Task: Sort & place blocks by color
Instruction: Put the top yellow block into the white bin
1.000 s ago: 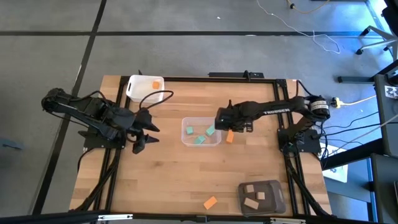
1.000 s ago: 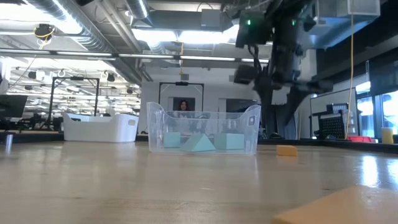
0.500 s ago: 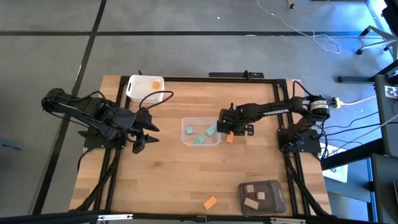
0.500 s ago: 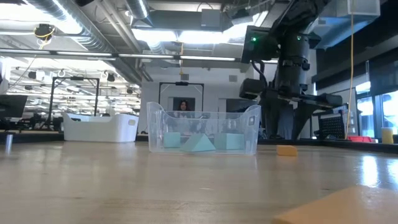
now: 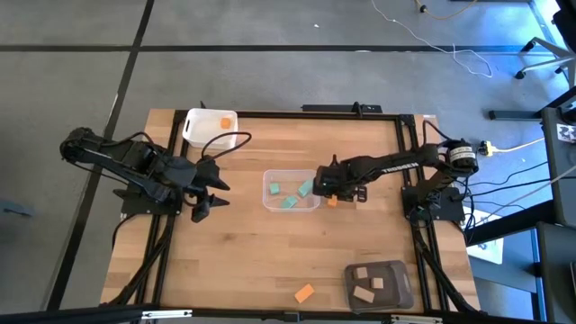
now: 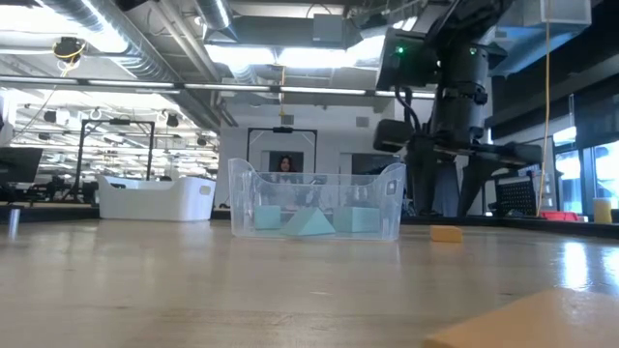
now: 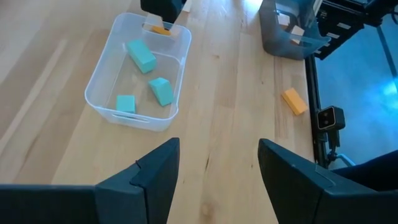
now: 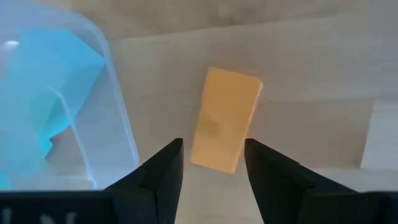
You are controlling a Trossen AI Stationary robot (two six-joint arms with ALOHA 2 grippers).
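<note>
Step in hand, by my read: right claw (image 8: 211,171) spread over the small orange rectangular block (image 8: 225,119), which lies on the worktop just beside the clear plastic tub (image 5: 291,192) of teal blocks (image 7: 142,55). Next: descend, straddle, pinch. Left claw (image 7: 214,162) spread, parked left of the tub. Pale wood-plank worktop (image 5: 243,261); grey floor, workshop behind.

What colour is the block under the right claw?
Orange block, seen best in the right wrist view, between the open right claw.
</note>
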